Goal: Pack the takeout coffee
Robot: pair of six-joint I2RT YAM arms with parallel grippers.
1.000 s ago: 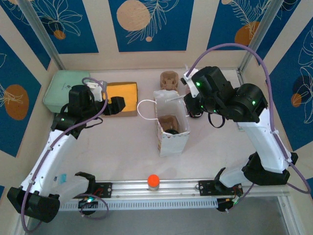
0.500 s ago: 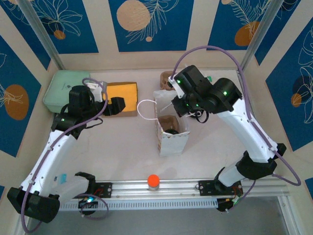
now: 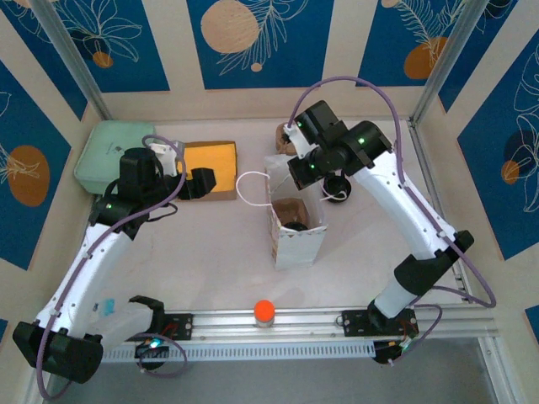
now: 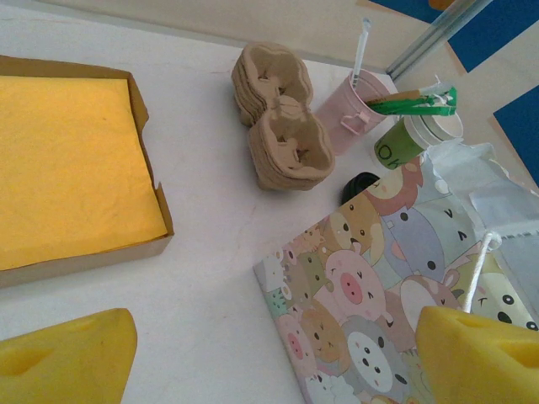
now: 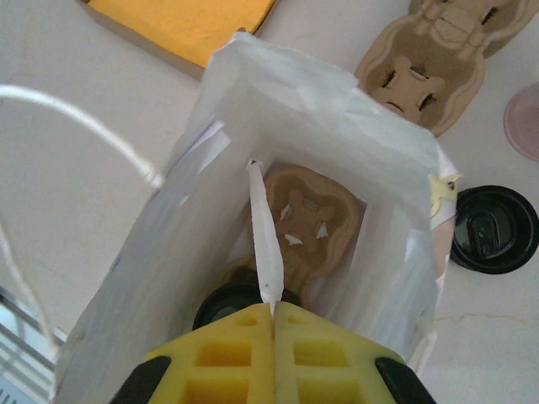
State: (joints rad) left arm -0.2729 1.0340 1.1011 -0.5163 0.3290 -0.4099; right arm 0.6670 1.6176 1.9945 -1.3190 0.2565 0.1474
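Right pincer [image 5: 274,324] is clamped on thin white strip [image 5: 263,227] above open white paper bag [image 5: 337,109]. Black-lidded coffee cup [image 5: 494,229] is stood just right of the bag. Left pincer [image 4: 274,358] is held apart.

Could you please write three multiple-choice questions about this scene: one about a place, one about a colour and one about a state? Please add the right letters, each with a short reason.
1. Where is the black-lidded cup that is outside the paper bag?
A. Standing on the table, close beside the bag
B. In the air, held by the right hand
C. Tipped over at the table's near edge

2. What colour is the cup holding a straw?
A. Blue
B. Pink
C. Yellow

3. What is the state of the right hand?
A. Wide open and empty
B. Shut on the black-lidded cup
C. Shut on a thin white strip above the bag

Answers:
1 A: its round lid faces up next to the bag's wall.
2 B: the left wrist view shows it pink.
3 C: the hand pinches the strip over the bag's open mouth.
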